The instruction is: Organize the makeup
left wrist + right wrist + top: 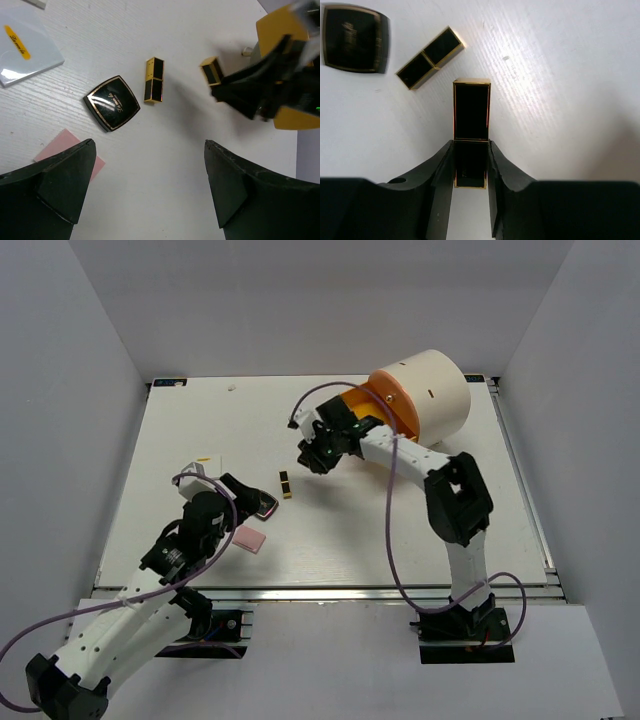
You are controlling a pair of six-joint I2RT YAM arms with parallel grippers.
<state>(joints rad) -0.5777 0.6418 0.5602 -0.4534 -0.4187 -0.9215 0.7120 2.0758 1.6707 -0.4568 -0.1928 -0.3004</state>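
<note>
My right gripper (471,150) is shut on a black-and-gold lipstick tube (471,110), whose free end sticks out past the fingertips. From above, that gripper (312,455) hangs left of the cylinder, and the held tube (212,71) also shows in the left wrist view. A second lipstick tube (286,484) (154,80) (430,58) lies on the table. Beside it lie the square black compact (262,503) (112,103) (355,39) and a flat pink square (250,539) (67,142). My left gripper (149,145) (243,508) is open above bare table near the compact, holding nothing.
The large cream cylinder (430,390) with an orange drawer front (392,400) stands at the back right, just behind my right arm. A white box with a yellow label (25,47) (197,469) lies left of the compact. White walls enclose the table.
</note>
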